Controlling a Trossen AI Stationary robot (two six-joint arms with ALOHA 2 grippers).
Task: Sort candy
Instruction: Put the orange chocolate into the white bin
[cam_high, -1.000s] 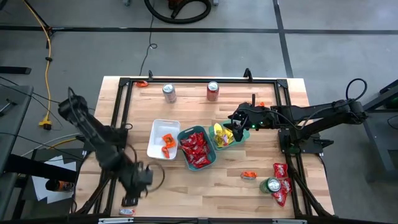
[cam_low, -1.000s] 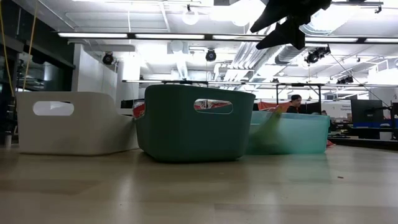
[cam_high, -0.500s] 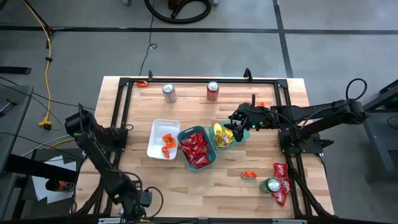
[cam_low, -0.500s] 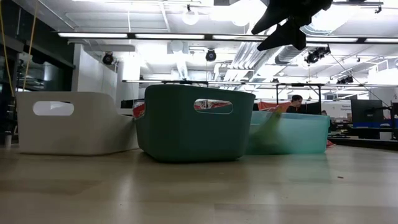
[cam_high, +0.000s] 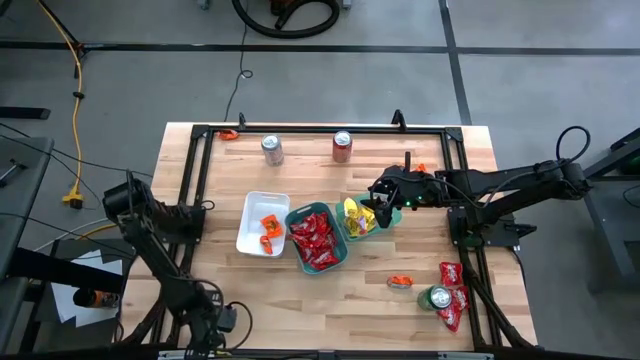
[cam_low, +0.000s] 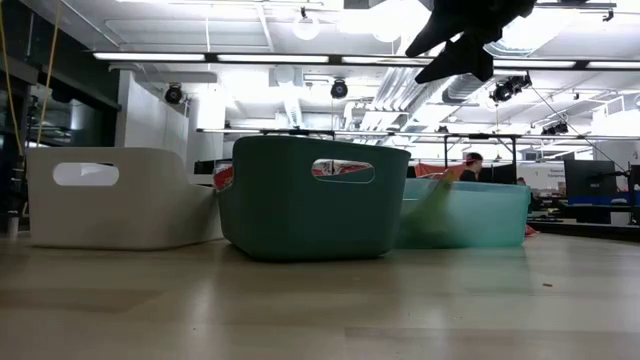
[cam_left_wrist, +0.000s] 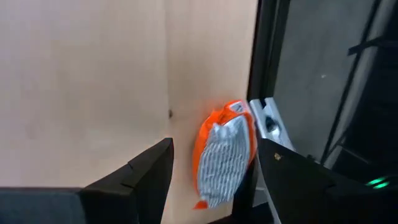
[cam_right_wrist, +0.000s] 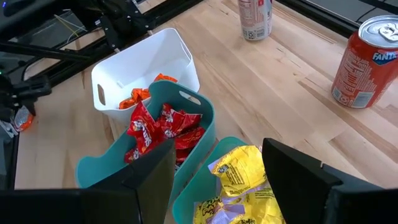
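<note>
orange packet (cam_left_wrist: 225, 157): I see its long axis along the table edge, lying flat
left gripper (cam_left_wrist: 208, 171): wide, straddling it, 7 o'clock corner
right gripper (cam_high: 380, 197): wide, empty, over yellow candy tray (cam_high: 383, 226)

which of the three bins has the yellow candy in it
The light teal bin under the right gripper, at the right end of the row. The dark teal bin holds red packets, the white bin orange ones.

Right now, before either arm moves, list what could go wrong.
1. The orange packet lies at the table's very edge against the black frame rail; the open left gripper straddling it could strike the rail or nudge the packet off.
2. Red packets crowd against the green can; pulling one might tip or roll the can.
</note>
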